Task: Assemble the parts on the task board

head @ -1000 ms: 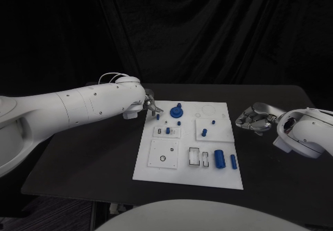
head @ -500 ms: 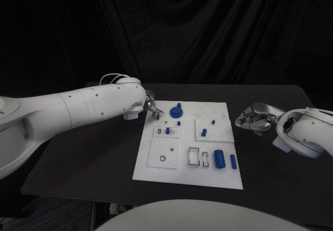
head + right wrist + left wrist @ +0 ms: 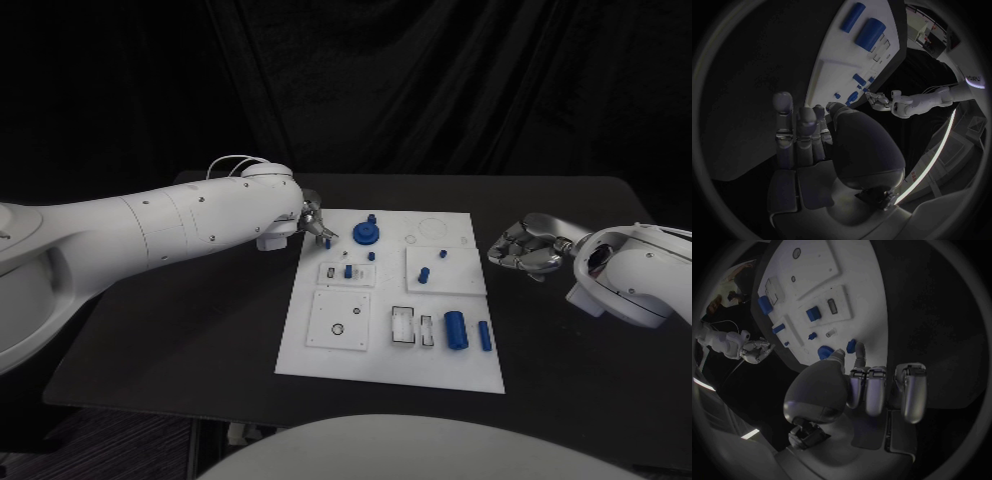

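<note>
From the head view we see the black table (image 3: 173, 320) carrying the white task board (image 3: 382, 375) at its middle, with small blue parts (image 3: 456, 329) lying and standing on it. The left hand (image 3: 312, 224) hovers at the board's far left corner; the right hand (image 3: 522, 250) sits just off its right edge. In the left wrist view that hand's fingers (image 3: 873, 390) are loosely curled, holding nothing. In the right wrist view the fingers (image 3: 795, 130) are likewise curled and empty
</note>
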Available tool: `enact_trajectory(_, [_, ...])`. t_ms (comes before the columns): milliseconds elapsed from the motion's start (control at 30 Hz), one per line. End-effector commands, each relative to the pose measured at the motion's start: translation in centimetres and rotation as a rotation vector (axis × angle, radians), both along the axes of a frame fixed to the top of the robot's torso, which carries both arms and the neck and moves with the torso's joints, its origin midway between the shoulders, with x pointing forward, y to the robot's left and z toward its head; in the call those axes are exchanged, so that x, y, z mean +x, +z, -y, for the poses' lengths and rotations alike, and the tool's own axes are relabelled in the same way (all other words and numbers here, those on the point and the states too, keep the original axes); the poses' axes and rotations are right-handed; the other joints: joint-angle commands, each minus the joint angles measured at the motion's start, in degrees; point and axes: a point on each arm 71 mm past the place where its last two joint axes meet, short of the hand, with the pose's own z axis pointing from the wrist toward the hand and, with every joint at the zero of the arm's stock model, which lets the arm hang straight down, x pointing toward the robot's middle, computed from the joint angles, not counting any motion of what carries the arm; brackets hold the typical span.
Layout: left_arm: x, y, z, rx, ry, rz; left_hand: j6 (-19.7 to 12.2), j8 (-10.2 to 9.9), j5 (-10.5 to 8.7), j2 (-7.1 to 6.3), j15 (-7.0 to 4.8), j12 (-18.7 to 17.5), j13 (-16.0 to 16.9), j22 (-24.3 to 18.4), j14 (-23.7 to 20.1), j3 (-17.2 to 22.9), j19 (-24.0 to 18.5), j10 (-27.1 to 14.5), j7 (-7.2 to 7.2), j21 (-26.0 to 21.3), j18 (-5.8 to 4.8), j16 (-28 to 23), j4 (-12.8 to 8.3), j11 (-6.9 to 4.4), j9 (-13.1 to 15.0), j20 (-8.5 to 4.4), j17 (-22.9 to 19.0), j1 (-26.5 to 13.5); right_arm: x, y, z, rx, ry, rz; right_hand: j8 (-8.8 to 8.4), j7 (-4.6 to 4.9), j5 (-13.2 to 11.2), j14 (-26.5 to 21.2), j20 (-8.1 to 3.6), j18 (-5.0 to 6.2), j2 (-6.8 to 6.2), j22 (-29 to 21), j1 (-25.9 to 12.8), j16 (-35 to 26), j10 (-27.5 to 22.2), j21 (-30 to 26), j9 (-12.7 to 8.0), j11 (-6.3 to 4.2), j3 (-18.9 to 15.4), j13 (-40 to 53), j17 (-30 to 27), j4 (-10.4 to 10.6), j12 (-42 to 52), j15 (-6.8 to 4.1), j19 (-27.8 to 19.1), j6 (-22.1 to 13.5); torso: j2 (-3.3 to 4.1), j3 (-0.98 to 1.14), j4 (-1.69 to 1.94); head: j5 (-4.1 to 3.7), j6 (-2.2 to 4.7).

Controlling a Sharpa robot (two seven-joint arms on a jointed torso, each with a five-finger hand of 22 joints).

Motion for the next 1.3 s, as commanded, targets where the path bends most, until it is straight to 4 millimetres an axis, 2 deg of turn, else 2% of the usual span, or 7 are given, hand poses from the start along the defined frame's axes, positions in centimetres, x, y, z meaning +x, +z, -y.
enact_trajectory(33, [-0.14, -0.12, 0.41, -0.019, -0.013, 0.003, -0.57, -0.38, -0.36, 0.11, 0.50, 0.19, 14.97, 13.79, 5.92, 0.42, 4.07, 5.88, 0.10, -0.27, 0.18, 0.15, 0.16, 0.46, -0.12, 0.37, 15.09, 0.35, -0.08, -0.13, -0.05, -0.007, 0.005, -0.008, 0.26, 0.17, 0.36, -0.11, 0.07, 0.98, -0.32, 0.03, 0.38, 0.06, -0.23, -0.22, -0.09, -0.12, 0.33, -0.05, -0.05, -0.15, 0.02, -0.07, 0.08, 0.29, -0.05, -0.02, 0.05, 0.04, -0.01])
enact_trajectory(167, [-0.21, -0.23, 0.50, -0.022, -0.016, 0.002, -0.63, -0.44, -0.45, 0.12, 0.53, 0.19, 14.97, 13.79, 5.92, 0.45, 4.07, 5.88, 0.15, -0.28, 0.18, 0.15, 0.24, 0.50, -0.14, 0.40, 15.09, 0.28, -0.08, -0.15, -0.04, -0.008, 0.005, -0.010, 0.26, 0.17, 0.36, -0.11, 0.07, 0.98, -0.32, 0.03, 0.38, 0.06, -0.23, -0.22, -0.09, -0.12, 0.33, -0.05, -0.05, -0.15, 0.02, -0.07, 0.08, 0.29, -0.04, 0.01, -0.05, 0.09, -0.01])
enact_trajectory(633, [-0.17, -0.38, 0.33, -0.025, -0.010, 0.007, -0.76, -0.55, -0.34, 0.25, 0.61, 0.19, 14.97, 13.69, 5.92, 0.66, 3.93, 5.88, 0.18, -0.57, 0.25, 0.15, 0.28, 0.56, -0.17, 0.46, 15.09, 0.33, -0.10, -0.22, -0.05, -0.013, 0.005, -0.020, 0.25, 0.18, 0.40, -0.14, 0.07, 1.00, -0.33, -0.01, 0.38, 0.04, -0.25, -0.38, -0.10, -0.12, 0.37, -0.07, -0.07, -0.12, 0.05, -0.07, 0.04, 0.24, 0.00, 0.00, 0.02, 0.17, -0.01])
enact_trajectory(767, [-0.19, -0.42, 0.45, -0.029, -0.012, 0.010, -1.06, -0.80, 0.34, 0.32, 0.73, 0.19, 14.97, 13.66, 5.92, 1.10, 3.87, 5.88, 0.29, -0.68, 0.28, 0.15, 0.22, 0.67, -0.24, 0.57, 15.09, 0.57, -0.10, -0.25, -0.09, -0.014, 0.007, -0.023, 0.24, 0.18, 0.41, -0.17, 0.07, 1.01, -0.32, -0.03, 0.39, -0.02, -0.30, -0.47, -0.11, -0.11, 0.39, -0.12, -0.12, -0.12, 0.00, -0.06, 0.02, 0.22, -0.02, 0.00, -0.02, 0.28, -0.01])
enact_trajectory(1300, [-0.06, -0.65, 0.53, -0.033, -0.001, 0.021, -1.75, -1.23, 0.87, 0.32, 0.87, 0.19, 14.97, 13.63, 5.92, 1.83, 3.81, 5.88, 0.50, -0.79, 0.30, 0.15, 0.08, 0.84, -0.30, 0.72, 15.09, 0.93, -0.13, -0.31, -0.15, -0.018, 0.010, -0.032, 0.22, 0.19, 0.43, -0.24, 0.07, 1.05, -0.31, -0.13, 0.41, -0.19, -0.45, -0.76, -0.12, -0.11, 0.43, -0.27, -0.24, -0.13, -0.13, -0.06, -0.06, 0.18, -0.01, -0.02, -0.01, 0.02, -0.01])
